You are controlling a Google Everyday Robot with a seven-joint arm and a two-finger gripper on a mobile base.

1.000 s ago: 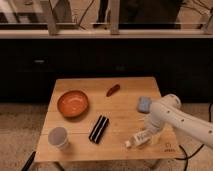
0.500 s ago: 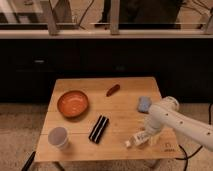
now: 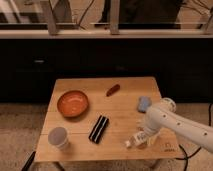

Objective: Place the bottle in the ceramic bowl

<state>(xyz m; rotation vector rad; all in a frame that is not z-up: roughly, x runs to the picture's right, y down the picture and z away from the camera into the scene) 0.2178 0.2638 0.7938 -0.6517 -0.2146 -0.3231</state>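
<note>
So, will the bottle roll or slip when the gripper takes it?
The bottle seems to lie on its side near the table's front edge, under the gripper, so a nudge may roll it. It looks like small clear plastic: probably light, perhaps slippery.

Small wooden table [image 3: 125,109] standing in front of a dark wall [image 3: 100,57] under the windows. On it: a black bar [image 3: 99,129] lying at a slant near the front middle, a white-grey cup [image 3: 58,138] upright at the front left corner, a blue spongy block [image 3: 144,103] by the right edge, and a little reddish-brown thing [image 3: 113,90] toward the back — can't tell what it is. None of them touch each other. Speckled floor [image 3: 20,125] all around.
</note>
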